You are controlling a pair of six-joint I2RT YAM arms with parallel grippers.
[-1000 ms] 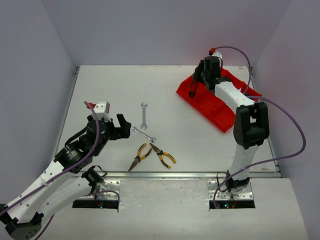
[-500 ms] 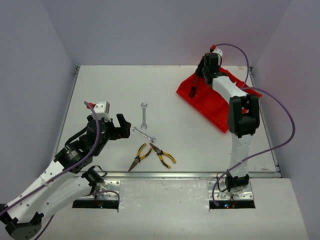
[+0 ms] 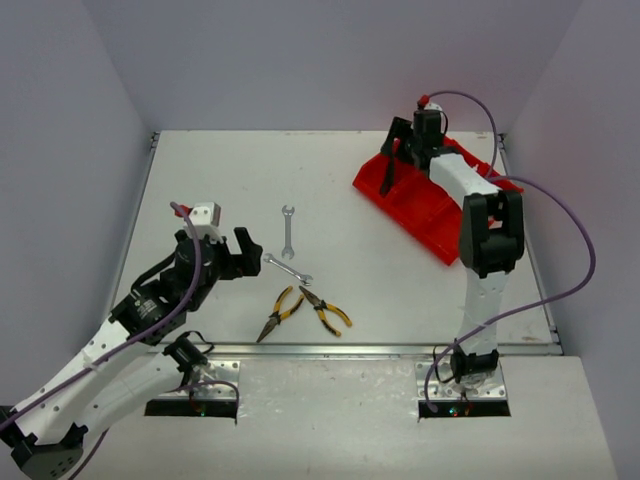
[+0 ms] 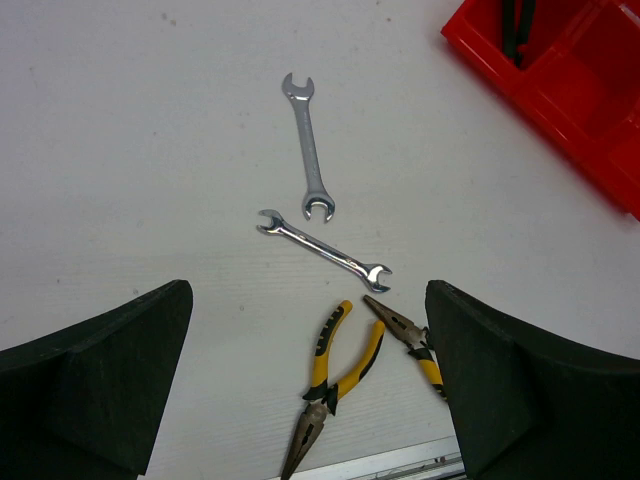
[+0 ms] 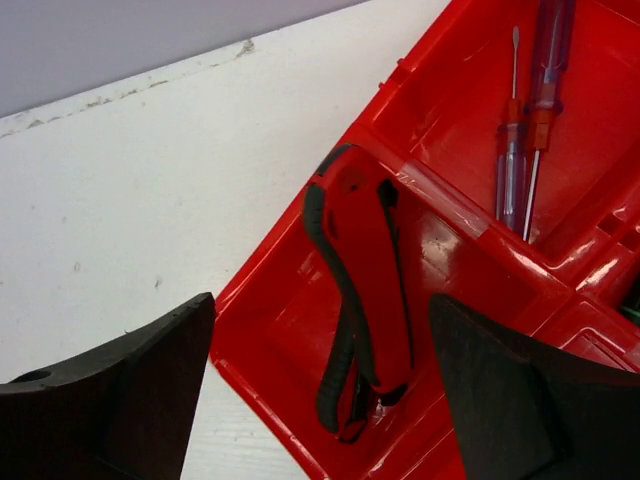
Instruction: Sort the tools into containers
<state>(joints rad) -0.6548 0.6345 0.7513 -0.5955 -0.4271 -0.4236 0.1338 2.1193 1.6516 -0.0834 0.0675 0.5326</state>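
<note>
A red utility knife lies in the end compartment of the red tray [image 5: 262,325], just released by the right gripper [image 5: 320,305], whose fingers now stand wide above it. Well apart from the tray, two wrenches [image 4: 322,250] and two yellow-handled pliers [image 4: 335,375] remain to be sorted, under the wide-spread left gripper [image 4: 308,292].

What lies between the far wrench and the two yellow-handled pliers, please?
A second silver wrench lies slanted between the far wrench and the pliers, clearest in the left wrist view.

Glossy red plastic tray [image 5: 262,345], polished metal wrenches [image 4: 308,145], matt white table [image 4: 120,150], yellow-and-black matt plier grips [image 4: 324,345]
</note>
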